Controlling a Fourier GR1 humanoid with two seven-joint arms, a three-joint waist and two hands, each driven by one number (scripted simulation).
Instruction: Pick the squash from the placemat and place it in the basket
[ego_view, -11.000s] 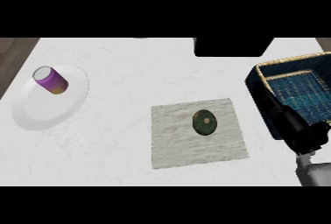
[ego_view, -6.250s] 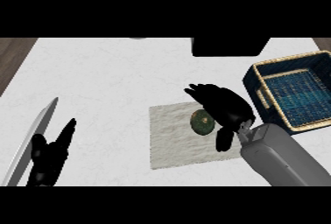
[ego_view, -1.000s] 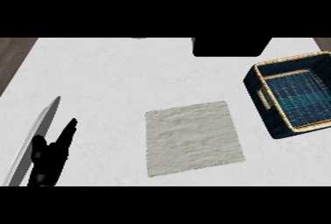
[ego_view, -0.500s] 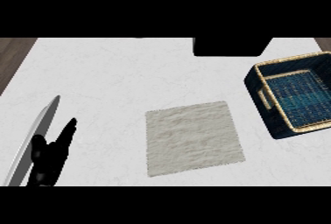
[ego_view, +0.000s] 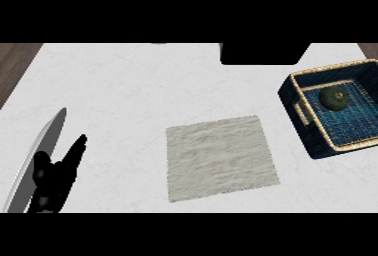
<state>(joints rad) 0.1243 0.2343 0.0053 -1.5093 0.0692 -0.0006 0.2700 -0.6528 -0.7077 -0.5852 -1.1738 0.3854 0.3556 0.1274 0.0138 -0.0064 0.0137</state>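
The dark green squash (ego_view: 334, 98) lies inside the woven basket (ego_view: 302, 109) at the right edge of the counter, on its blue lining toward the far end. The grey placemat (ego_view: 220, 157) in the middle of the counter has nothing on it. My left hand (ego_view: 55, 177) rests at the lower left with its fingers straight and pointing up, holding nothing. My right hand shows nowhere in the head view.
A pale plate (ego_view: 35, 159) is seen edge-on at the far left, partly behind my left hand. A black box-like object (ego_view: 264, 52) sits at the counter's far edge, just left of the basket. Dark wooden floor shows beyond the counter's top corners.
The squash, absent from the basket half a second ago, now lies in it. The view has not shifted. My left hand has not moved.
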